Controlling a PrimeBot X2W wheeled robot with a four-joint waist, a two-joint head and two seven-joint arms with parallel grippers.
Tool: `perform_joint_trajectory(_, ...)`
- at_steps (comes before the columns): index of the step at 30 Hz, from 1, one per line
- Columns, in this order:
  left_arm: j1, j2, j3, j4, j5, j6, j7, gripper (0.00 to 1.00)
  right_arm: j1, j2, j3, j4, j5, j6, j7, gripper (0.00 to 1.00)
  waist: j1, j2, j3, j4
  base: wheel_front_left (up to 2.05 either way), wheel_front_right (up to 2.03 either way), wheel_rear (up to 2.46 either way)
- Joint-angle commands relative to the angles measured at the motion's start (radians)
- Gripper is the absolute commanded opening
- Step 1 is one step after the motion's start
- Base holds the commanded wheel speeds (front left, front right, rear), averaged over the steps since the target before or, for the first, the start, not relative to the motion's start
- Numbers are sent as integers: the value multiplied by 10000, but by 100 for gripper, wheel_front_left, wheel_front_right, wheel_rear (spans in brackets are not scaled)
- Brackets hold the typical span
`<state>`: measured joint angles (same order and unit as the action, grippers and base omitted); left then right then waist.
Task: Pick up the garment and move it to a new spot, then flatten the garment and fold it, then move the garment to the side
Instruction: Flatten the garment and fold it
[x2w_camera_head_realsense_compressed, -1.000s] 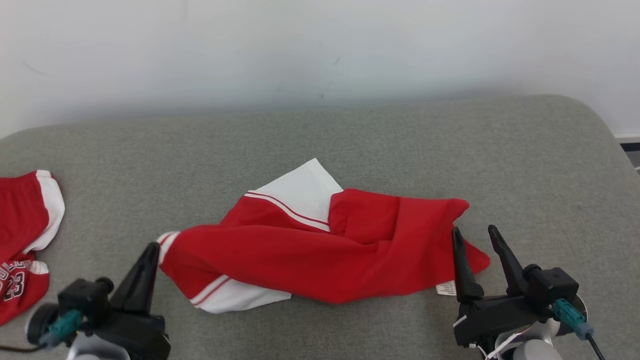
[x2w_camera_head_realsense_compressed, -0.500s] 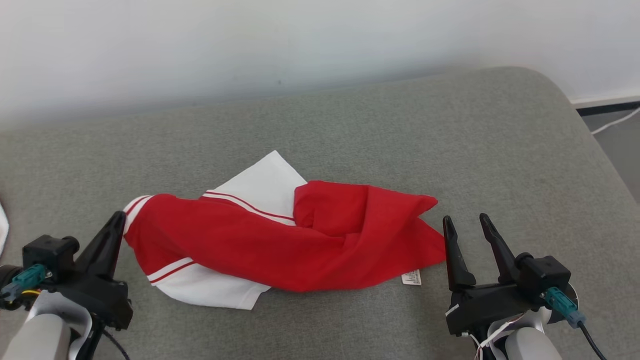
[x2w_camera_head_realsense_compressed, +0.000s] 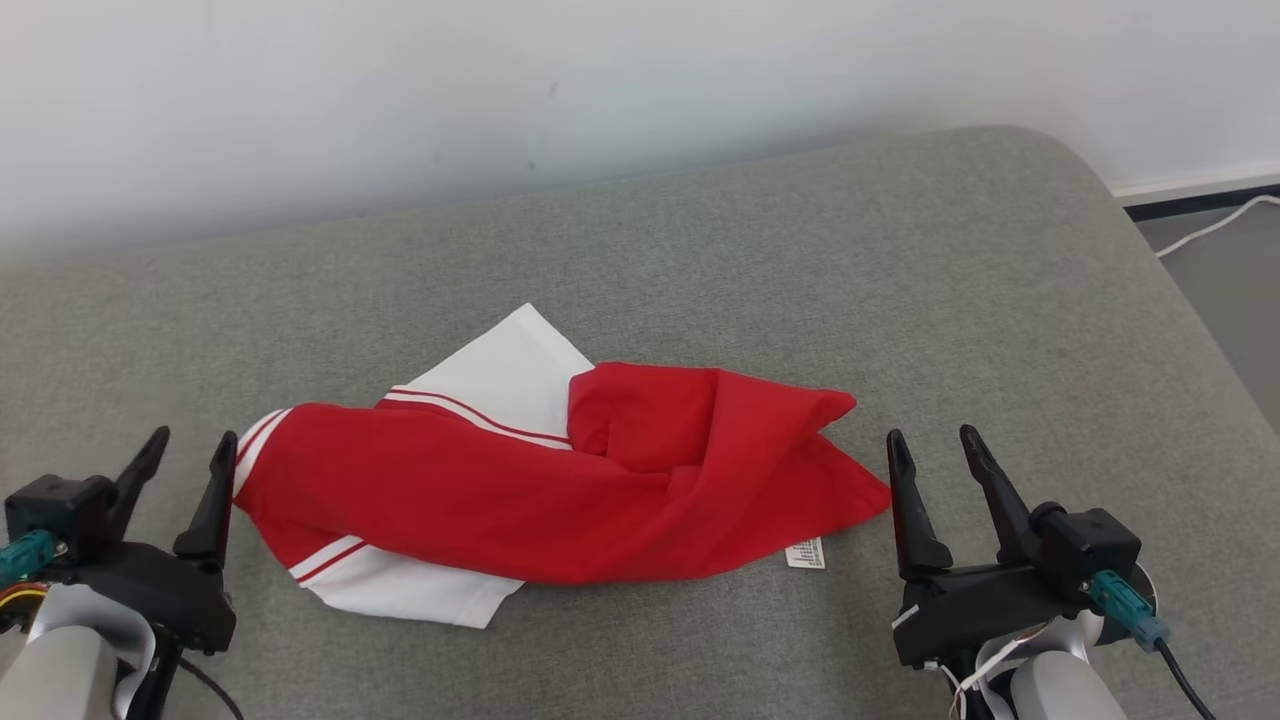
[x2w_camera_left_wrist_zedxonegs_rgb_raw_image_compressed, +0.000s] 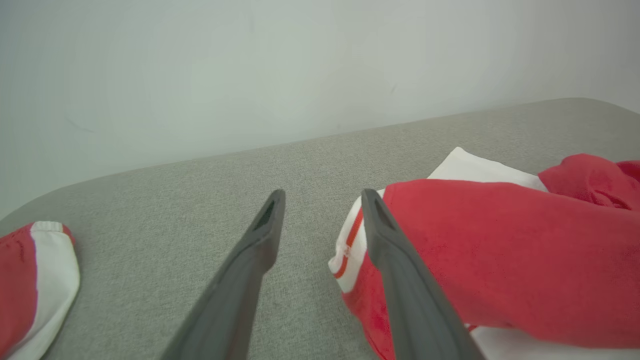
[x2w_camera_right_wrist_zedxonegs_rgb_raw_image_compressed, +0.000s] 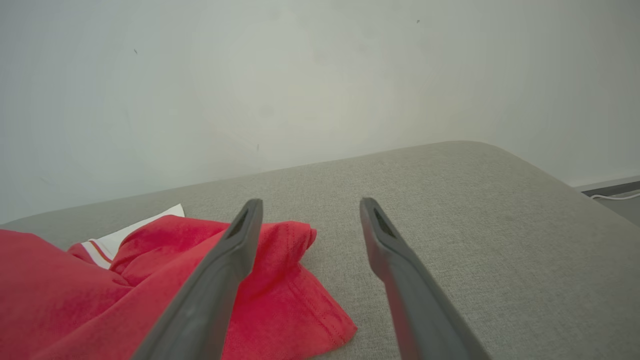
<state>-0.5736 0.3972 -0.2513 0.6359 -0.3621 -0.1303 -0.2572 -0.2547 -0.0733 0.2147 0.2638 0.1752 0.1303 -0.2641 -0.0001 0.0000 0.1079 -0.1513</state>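
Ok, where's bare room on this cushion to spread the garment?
Free: cushion between garment and wall, and the right end beyond the right tool. Crowded: left end, by the left tool and a second red garment.

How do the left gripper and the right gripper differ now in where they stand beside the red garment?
The left gripper stands at the white-trimmed, striped end of the garment; the right gripper stands at its plain red corner, near the small label. In its own wrist view, the left gripper's finger crosses the striped trim, while the right gripper's crosses plain red cloth. Both are open, hold nothing and point toward the wall.
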Motion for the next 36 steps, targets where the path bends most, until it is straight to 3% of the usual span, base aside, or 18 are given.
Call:
perform_joint_trajectory(1, 204, -35, 175, -105, -54, 46, -74, 100, 89, -35, -50, 15, 0, 8, -21, 100, 1, 0, -46, 125, 0, 0, 0)
perform_joint_trajectory(9, 1472, -568, 1348, -2206, 136, 398, -69, 100, 234, -36, -227, -75, -47, 8, -26, 100, 1, 0, -73, 657, 0, 0, 0)
perform_joint_trajectory(21, 3466, -1737, 1775, -4403, 839, 776, -72, 100, 429, -44, -530, -179, -153, 8, -26, 100, 1, 0, -169, 1139, 0, 0, 0)
perform_joint_trajectory(29, 4139, -2659, 1263, -4265, 884, 472, -72, 100, 393, -7, -587, -288, -174, 8, -26, 100, 1, 0, -51, 1259, 0, 0, 0)
perform_joint_trajectory(36, 4078, -2910, 825, -3491, 1117, 246, -73, 100, 293, -11, -521, -287, -126, 8, -26, 100, 1, 0, 30, 1126, 0, 0, 0)
